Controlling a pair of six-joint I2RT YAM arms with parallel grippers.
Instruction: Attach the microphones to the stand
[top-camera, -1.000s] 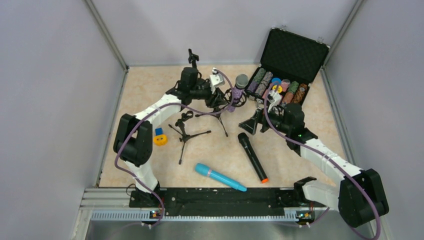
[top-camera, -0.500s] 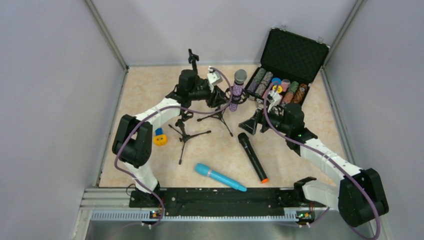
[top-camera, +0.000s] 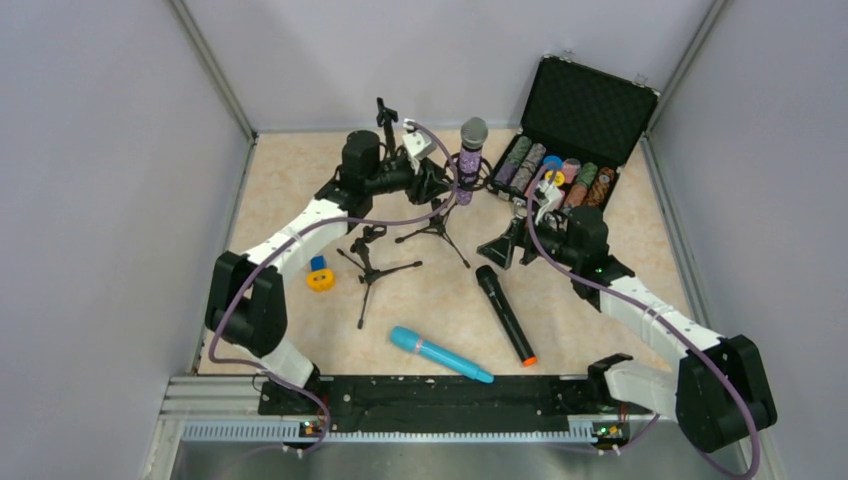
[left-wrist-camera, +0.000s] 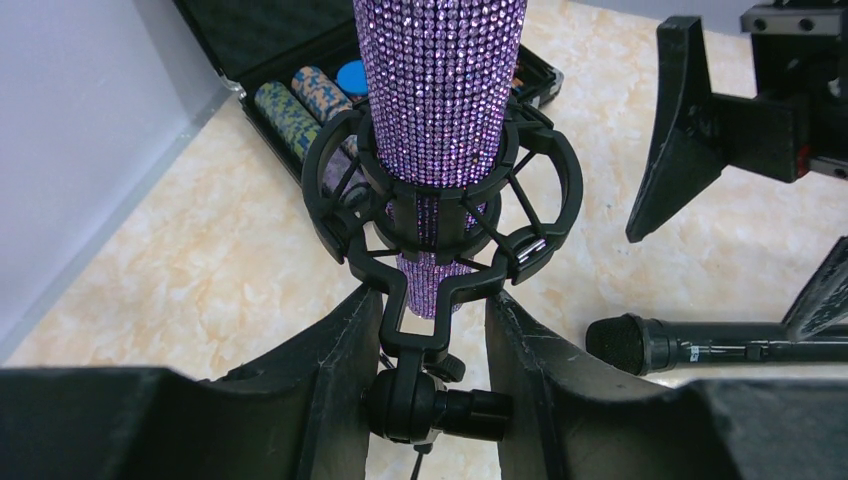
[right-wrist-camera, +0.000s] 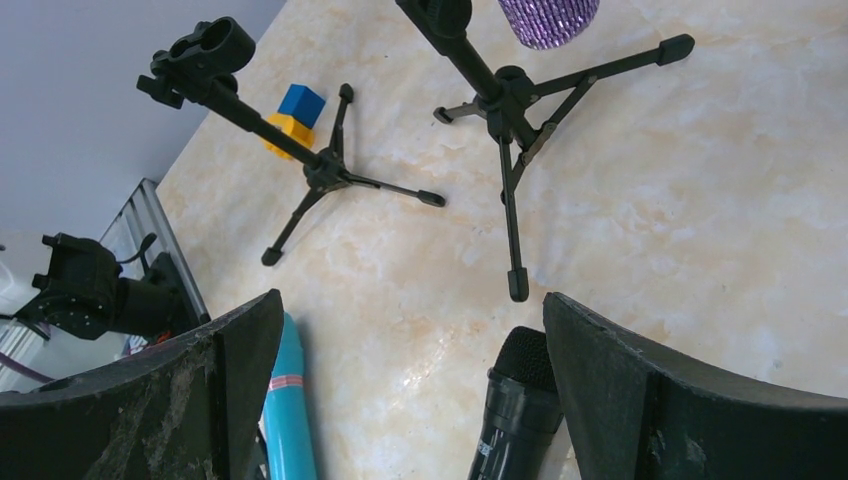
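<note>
The glittery purple microphone (top-camera: 468, 158) stands upright in the black shock mount (left-wrist-camera: 545, 235) of a tripod stand (top-camera: 437, 228) at the back middle. My left gripper (top-camera: 438, 180) is shut on the mount's neck, with the fingers (left-wrist-camera: 340, 370) on either side of it just below the ring. The black microphone with the orange end (top-camera: 505, 313) lies on the table. My right gripper (top-camera: 503, 245) hovers open over its head (right-wrist-camera: 520, 395) and holds nothing. The light blue microphone (top-camera: 440, 354) lies near the front and also shows in the right wrist view (right-wrist-camera: 287, 420).
A second small tripod stand (top-camera: 372, 262) with an empty clip (right-wrist-camera: 200, 50) stands left of centre. A third stand (top-camera: 385, 115) is at the back. A blue and yellow toy (top-camera: 319, 275) sits at the left. An open black case (top-camera: 585, 100) of chips is at the back right.
My left gripper has moved up with the mount, raising the purple microphone. The stand's feet shifted slightly. The right arm has not moved.
</note>
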